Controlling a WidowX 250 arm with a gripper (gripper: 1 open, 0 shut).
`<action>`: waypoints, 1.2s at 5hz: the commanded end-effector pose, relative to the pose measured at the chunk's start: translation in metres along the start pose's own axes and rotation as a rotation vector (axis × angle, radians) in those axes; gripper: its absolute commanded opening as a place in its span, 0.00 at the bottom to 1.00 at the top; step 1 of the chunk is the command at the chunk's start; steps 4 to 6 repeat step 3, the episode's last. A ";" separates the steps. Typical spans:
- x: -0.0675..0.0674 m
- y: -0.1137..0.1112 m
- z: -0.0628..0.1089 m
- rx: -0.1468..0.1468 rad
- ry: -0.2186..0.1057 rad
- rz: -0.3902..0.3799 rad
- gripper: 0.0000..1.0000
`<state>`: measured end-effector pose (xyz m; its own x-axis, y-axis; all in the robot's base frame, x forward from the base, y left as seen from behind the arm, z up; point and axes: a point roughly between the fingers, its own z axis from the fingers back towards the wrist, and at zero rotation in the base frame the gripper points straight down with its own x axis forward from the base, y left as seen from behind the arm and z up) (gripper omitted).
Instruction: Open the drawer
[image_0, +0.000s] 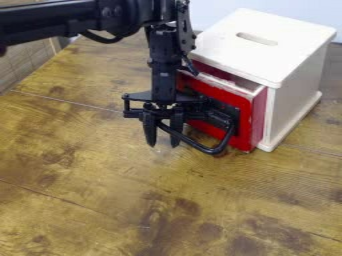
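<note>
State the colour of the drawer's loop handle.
Black; the loop handle on the red drawer shows best in the camera view.

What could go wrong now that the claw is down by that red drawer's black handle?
The gripper points straight down with its jaws open at the near end of the loop handle. Whether it truly hooks the loop is hard to tell, so it might slip off when pulling. The drawer is only slightly out of the pale cabinet; a pull could drag the whole cabinet across the wooden table instead of sliding the drawer out.
</note>
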<state>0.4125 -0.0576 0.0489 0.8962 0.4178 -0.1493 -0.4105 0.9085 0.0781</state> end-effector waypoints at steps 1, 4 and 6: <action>-0.026 -0.043 -0.004 0.012 -0.016 0.153 0.00; -0.031 -0.045 -0.006 0.039 -0.001 0.176 0.00; -0.031 -0.045 -0.006 0.039 -0.001 0.176 0.00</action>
